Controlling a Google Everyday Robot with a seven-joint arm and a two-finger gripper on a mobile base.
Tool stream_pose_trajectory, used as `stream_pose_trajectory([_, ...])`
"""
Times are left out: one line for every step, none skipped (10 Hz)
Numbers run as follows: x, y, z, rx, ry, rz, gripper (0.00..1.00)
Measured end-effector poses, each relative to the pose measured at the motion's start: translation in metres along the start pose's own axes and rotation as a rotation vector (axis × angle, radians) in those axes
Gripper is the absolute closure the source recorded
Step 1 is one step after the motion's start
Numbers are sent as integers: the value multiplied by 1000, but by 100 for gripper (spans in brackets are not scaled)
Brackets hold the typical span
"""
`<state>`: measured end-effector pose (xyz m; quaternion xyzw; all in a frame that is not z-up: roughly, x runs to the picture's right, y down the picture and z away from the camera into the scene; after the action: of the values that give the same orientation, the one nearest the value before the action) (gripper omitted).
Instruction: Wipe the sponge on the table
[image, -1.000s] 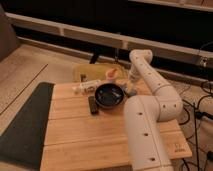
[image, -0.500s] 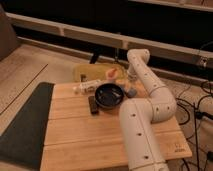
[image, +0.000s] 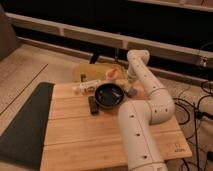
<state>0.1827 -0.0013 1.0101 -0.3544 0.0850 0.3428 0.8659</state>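
Camera view, single frame.

1. Bench (image: 75, 142): low, light wood planks, fills lower centre of frame. Dark grey mat (image: 22, 125) lies on the floor along its left edge.

2. Robot arm (image: 150, 107): white, rises from bottom centre-right, bends at right of centre, runs up to a rounded joint in upper centre-right, then turns down toward the bench's far right part.

3. End effector (image: 131, 85): at centre-right of frame, pointing down, directly over the sponge and just right of the bowl. Its lower end meets the sponge's top. State: narrow; cannot tell whether clamped on anything.

4. Sponge (image: 133, 93): small, flat, blue-grey. Lies on the bench near the far right corner, under the end effector, just beside the bowl's right rim. Only part of it shows.

5. Bowl (image: 109, 95): black, round, upright on the bench, centre of frame. Contents not legible.

6. Black bar (image: 93, 105): flat, rectangular, lying on the bench just left of and below the bowl, close to its rim.

7. White object (image: 87, 87): long, lying on the bench upper left of the bowl, near the far edge.

8. Yellowish board (image: 95, 71): beyond the bench's far edge, upper centre. Small pale cup (image: 112, 75) stands at its right end, approx. between board and arm.

9. Cables (image: 197, 107): dark, on the floor at right edge of frame, well apart from the sponge.
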Motion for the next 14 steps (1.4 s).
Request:
stream_pose_trajectory([1, 1, 0, -7, -2, 2, 100])
stream_pose_trajectory([1, 5, -1, -18, 6, 0, 100])
stream_pose_trajectory([2, 9, -2, -31, 16, 3, 100])
stream_pose_trajectory([9, 11, -4, -41, 31, 17, 100])
stream_pose_trajectory([15, 10, -6, -43, 48, 33, 100])
stream_pose_trajectory([23, 7, -10, -36, 68, 54, 100])
stream_pose_trajectory([33, 3, -12, -27, 91, 81, 100])
stream_pose_trajectory([41, 1, -13, -23, 109, 103, 100])
stream_pose_trajectory([51, -1, -11, -22, 130, 131, 100])
stream_pose_trajectory([56, -1, -8, -23, 147, 149, 100])
stream_pose_trajectory([60, -2, -4, -14, 168, 163, 100])
stream_pose_trajectory([63, -6, -1, 6, 186, 175, 100])
stream_pose_trajectory([64, -12, -1, 41, 202, 181, 100])
stream_pose_trajectory([62, -18, -2, 69, 202, 179, 100])
